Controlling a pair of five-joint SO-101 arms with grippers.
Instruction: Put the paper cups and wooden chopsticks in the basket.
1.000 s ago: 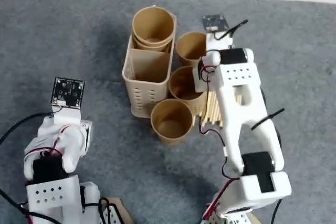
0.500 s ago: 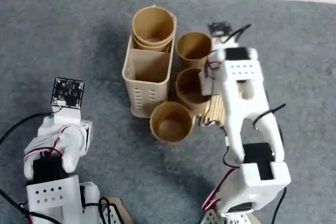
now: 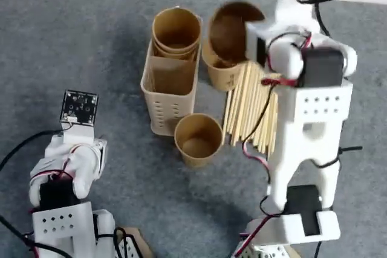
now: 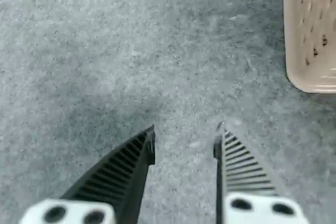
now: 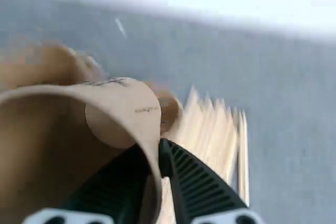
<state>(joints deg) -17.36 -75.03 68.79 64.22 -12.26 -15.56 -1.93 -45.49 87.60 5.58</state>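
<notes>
Brown paper cup (image 3: 233, 28) is clamped by its wall in our right gripper (image 5: 160, 148), above another cup (image 3: 219, 75) just beside the basket (image 3: 171, 101). We see nested cups (image 3: 176, 31) in the basket's far compartment and a loose cup (image 3: 198, 138) at its near end. Chopsticks (image 3: 251, 110) lie on the grey bench (image 3: 72, 40). Our left gripper (image 4: 184, 142) hovers agape.

Picture edge crops the basket (image 4: 312, 24); the held cup (image 5: 63, 145) is blurred.
</notes>
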